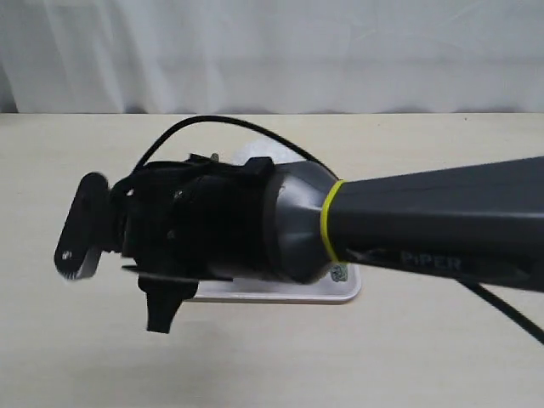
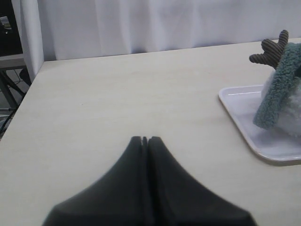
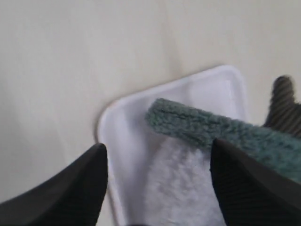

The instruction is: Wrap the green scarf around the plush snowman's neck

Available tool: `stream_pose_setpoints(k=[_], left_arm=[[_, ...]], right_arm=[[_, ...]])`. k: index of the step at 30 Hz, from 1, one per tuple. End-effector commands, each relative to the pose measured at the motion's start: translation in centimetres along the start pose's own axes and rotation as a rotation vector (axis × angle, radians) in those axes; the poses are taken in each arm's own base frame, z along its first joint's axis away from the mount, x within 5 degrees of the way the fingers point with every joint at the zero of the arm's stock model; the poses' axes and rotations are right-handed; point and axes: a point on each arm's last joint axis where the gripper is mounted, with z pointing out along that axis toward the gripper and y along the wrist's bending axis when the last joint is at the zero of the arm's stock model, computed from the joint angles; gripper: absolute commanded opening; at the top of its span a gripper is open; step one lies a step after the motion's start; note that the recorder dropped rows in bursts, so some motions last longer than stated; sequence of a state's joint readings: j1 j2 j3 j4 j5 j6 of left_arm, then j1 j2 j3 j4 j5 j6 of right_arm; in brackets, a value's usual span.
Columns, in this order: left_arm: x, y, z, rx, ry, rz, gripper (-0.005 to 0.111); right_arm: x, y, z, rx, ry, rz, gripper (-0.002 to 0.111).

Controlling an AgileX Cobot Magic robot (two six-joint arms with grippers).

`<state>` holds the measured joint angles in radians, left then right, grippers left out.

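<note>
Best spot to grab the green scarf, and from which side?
Probably the loose end of the scarf, which lies flat across the snowman over the tray. Bring the right gripper down from above, open fingers straddling the strip's narrow width.

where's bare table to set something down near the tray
The pale tabletop lies bare from the white curtain to the white rectangular tray. In the exterior view the strip in front of the tray is bare too. Crowded: the tray, holding the fluffy white plush snowman and fuzzy grey-green fleece scarf, with the black robot arm over it.
</note>
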<state>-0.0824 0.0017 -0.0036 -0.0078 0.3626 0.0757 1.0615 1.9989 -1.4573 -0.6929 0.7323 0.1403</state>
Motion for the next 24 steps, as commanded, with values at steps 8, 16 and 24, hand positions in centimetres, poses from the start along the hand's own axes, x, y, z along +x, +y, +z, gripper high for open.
stream_pose_setpoints(k=[8,16,24], left_arm=[[0.0,0.0,0.0,-0.002,-0.007,-0.003,0.000],[0.0,0.0,0.0,-0.002,-0.007,-0.003,0.000],[0.0,0.0,0.0,-0.002,-0.007,-0.003,0.000]], right_arm=[[-0.6,2.8,2.4,0.072,0.078,-0.829,0.059],[-0.4,3.8,5.9,0.184,0.111,-0.917,0.059],[0.7,3.2,8.3,0.209,0.173,-0.935,0.059]])
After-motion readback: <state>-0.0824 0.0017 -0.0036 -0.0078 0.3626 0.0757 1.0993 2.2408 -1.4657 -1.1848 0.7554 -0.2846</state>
